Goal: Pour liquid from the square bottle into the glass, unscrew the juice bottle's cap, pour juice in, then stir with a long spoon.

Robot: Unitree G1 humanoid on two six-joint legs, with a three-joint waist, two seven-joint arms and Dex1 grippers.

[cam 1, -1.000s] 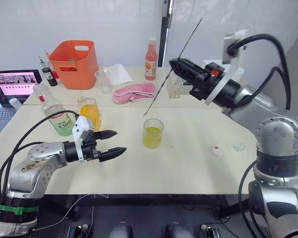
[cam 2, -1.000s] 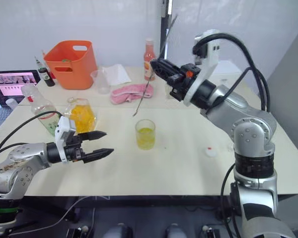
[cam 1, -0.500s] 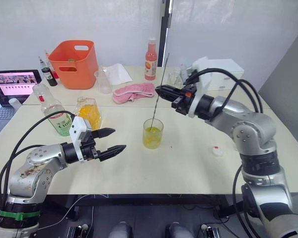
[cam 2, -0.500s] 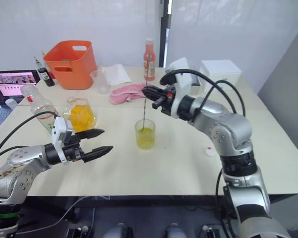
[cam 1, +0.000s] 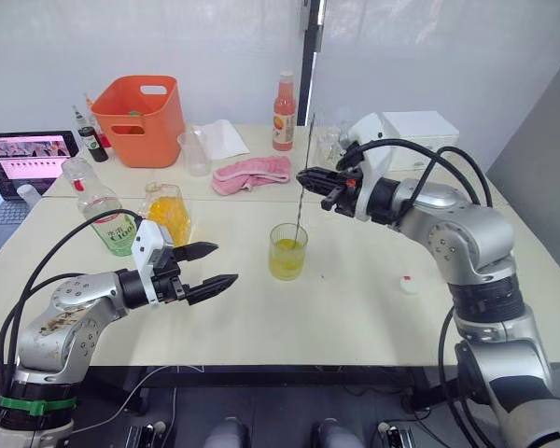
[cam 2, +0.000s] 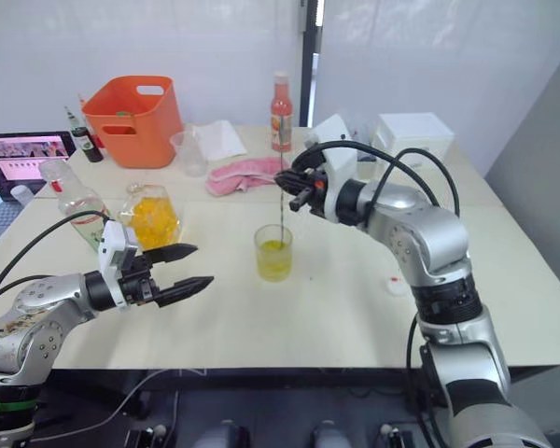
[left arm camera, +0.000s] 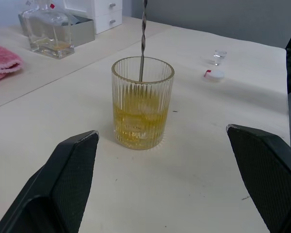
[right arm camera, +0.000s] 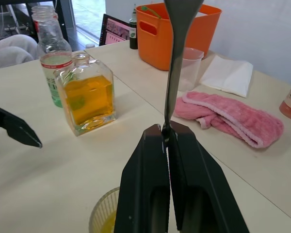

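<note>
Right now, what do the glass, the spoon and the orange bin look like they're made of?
Glass: clear ribbed glass by the look, liquid showing through; clear plastic not ruled out.
Long spoon: silvery metal, twisted shiny stem, held in the right claw.
Orange bin: probably moulded plastic, opaque with a smooth, even finish and a cut handle.
</note>
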